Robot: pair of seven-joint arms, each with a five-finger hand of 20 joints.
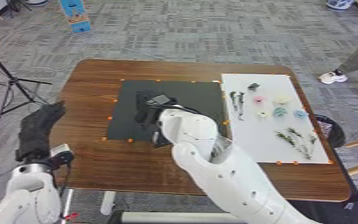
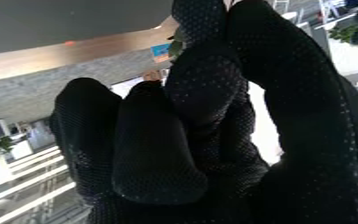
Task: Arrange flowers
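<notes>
The right hand (image 1: 145, 107) was over the dark mat (image 1: 185, 90), its fingers (image 2: 155, 150) bent and close together. They seemed clamped on a green sprig (image 2: 175, 46), mostly hidden behind the glove, so just where it was gripped I could not tell. The left hand (image 1: 40, 127) was by the table's (image 1: 91, 100) left side, loosely straight and holding nothing.

The sprig would likely be very light, springy along its stalk and soft at the leaf; a pinch low on the stalk should serve, since a squeeze higher up might crush the foliage or let it swivel.

The rest of the makings lay on the white mat (image 1: 251, 155): round pink (image 1: 259, 99), cream (image 1: 282, 100) and blue-green (image 1: 280, 112) blooms, probably delicate and best not pressed from above, and thin green sprays (image 1: 296, 142) with branching tips that could snag on one another. The dark stems (image 1: 237, 102) beside them looked slender, perhaps stiffer, and apt to roll.

The gloves were a matt, open-weave fabric that should grip smooth stalks fairly well. The table was brown wood with rounded corners, and both mats were flat and straight-edged.
</notes>
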